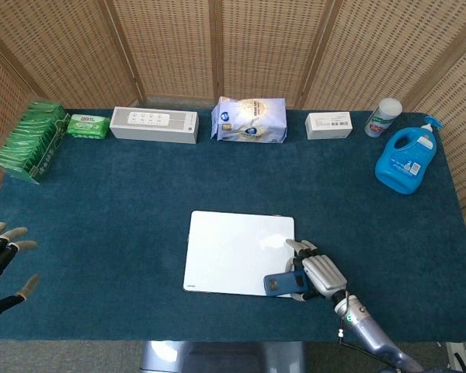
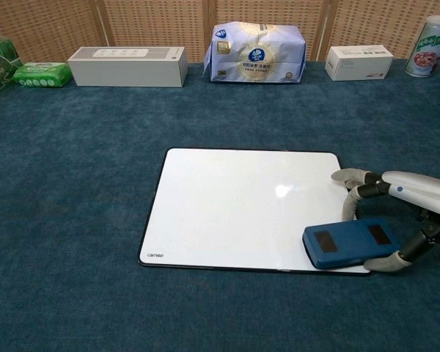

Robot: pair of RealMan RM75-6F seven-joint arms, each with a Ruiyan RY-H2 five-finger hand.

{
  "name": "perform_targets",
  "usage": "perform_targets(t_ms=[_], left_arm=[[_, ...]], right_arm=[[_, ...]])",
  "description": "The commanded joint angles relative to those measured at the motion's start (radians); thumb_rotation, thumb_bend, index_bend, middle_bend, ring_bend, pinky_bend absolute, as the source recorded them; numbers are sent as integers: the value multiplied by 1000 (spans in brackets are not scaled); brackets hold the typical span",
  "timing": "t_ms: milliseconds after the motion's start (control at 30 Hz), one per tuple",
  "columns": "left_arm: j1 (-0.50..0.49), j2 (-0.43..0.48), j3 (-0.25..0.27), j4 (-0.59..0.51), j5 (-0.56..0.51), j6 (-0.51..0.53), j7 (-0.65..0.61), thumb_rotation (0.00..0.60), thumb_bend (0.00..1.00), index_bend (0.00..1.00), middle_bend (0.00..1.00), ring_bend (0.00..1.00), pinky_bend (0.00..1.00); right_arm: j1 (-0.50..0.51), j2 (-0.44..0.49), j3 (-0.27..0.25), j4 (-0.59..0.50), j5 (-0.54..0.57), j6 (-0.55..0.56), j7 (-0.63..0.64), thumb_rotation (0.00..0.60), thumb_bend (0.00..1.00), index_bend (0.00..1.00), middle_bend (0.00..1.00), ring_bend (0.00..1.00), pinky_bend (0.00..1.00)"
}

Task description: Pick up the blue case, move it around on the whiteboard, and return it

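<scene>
1. the right hand (image 2: 403,220) sits at the near right, pale metallic with grey-tipped fingers (image 2: 350,176). it holds the case (image 2: 350,243) from the right end, fingers curled over its far edge and the thumb against its near edge.
2. the case is a flat, rounded blue slab, matte, with 2 dark rectangular patches on top. it lies on the near right corner of the whiteboard (image 2: 227,198), its right end reaching the board's edge.
3. the whiteboard is a thin, glossy white rectangle with rounded corners and a dark rim; a soft glare spot shows near its right side. it lies flat on the table (image 2: 73,183), which is covered in dark teal, felt-like cloth.
4. the left hand (image 1: 0,260) shows only in the head view, at the near left edge, holding nothing, its fingers spread wide.
5. along the far edge, left to right: a green carton (image 1: 29,140) of upright packets, a soft green pack (image 1: 87,125), a long white box (image 1: 154,124), a crinkled white and blue bag (image 1: 249,120), a small white box (image 1: 329,124), a round canister (image 1: 382,117) and a blue plastic jug (image 1: 406,159) with a pump top.
6. behind the table stands a woven wicker screen (image 1: 241,39) in wooden frames.
</scene>
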Motion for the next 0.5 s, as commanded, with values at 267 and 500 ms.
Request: perform_targets(t_ms=[267,500], left_arm=[[2,1,0,-2,-3,2,6,600,323,346,257,140,0],[-5,-5,-3,-10,-5,-9,21,600,321,346,257,139,0]], right_arm=[[75,-11,68,58,41,-85,5,600,173,794,56,0,0],[136,10,128,91,75,-139,6,600,174,797,62,0,0]])
